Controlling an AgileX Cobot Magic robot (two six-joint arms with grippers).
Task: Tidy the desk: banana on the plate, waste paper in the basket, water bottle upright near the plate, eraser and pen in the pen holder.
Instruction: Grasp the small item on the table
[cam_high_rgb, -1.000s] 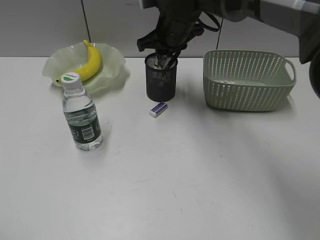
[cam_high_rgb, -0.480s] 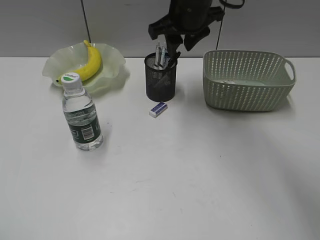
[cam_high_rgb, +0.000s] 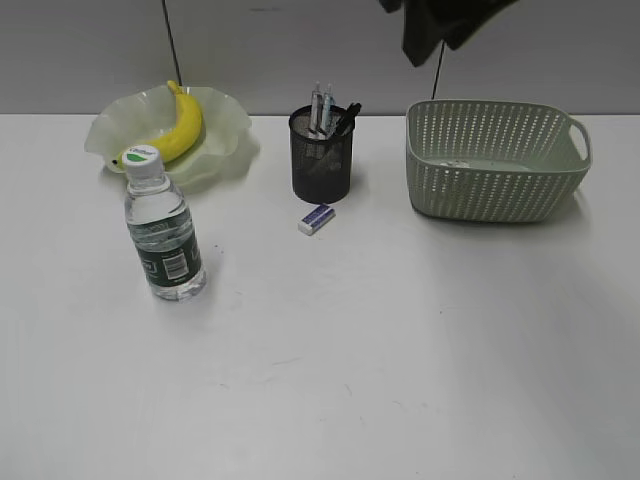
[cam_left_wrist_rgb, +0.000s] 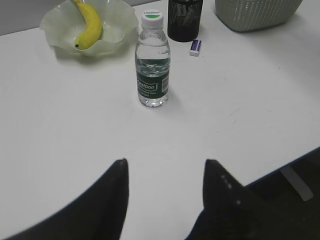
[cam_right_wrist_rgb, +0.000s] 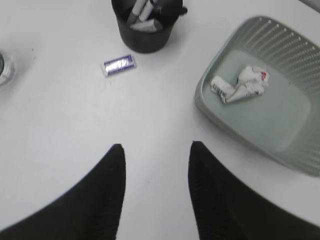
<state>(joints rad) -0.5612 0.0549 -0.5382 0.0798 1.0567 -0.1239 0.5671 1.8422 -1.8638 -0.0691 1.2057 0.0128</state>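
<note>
The water bottle (cam_left_wrist_rgb: 152, 60) carries the only text that shows. Its dark green label has a white brand word in a frame – it looks like "Cestbon", but the letters are small and not sure. The white cap above it has a green mark and tiny unreadable print.

Exterior view: set in front of the desk (cam_high_rgb: 400, 380), looking down at a slant toward the back wall. Left wrist view: raised above the near left edge, facing forward and down, with the water bottle (cam_left_wrist_rgb: 152, 62) at mid distance. Right wrist view: high, almost straight down over the pen holder (cam_right_wrist_rgb: 146, 25) and basket (cam_right_wrist_rgb: 280, 150) — closer to both. All three views share the pen holder, the eraser (cam_high_rgb: 316, 219) and part of the basket.
</note>
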